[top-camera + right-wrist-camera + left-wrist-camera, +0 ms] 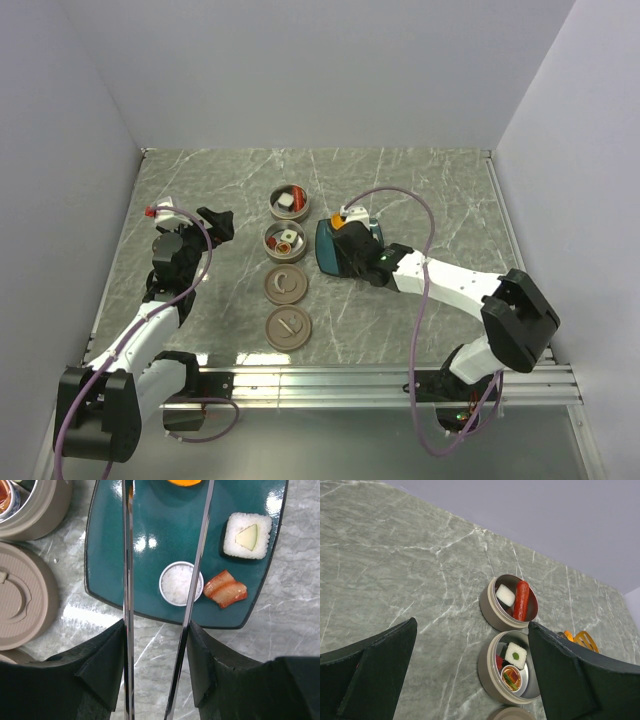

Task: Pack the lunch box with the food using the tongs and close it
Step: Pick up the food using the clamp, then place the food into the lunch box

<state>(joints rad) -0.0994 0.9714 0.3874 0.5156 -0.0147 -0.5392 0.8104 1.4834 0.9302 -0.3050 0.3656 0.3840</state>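
Evidently mid-pick: right tool (156,650) grips the tongs (127,580) over the teal plate (110,555).

Its jaws are pinched partway onto the two slim arms, which straddle the small rice cup (181,583), though their tips reach past it. A sushi cube (247,535) and a pork slice (226,588) lie just beside it. The plate sits mid-bench, close beside the two open lunch box tins (492,611), presumably to keep each carry short. Both tins already hold food, and their lids (284,285) wait toward the near edge of the bench (200,180). The left tool (472,630) hangs spread wide and empty near the bench's left edge, out of the way.
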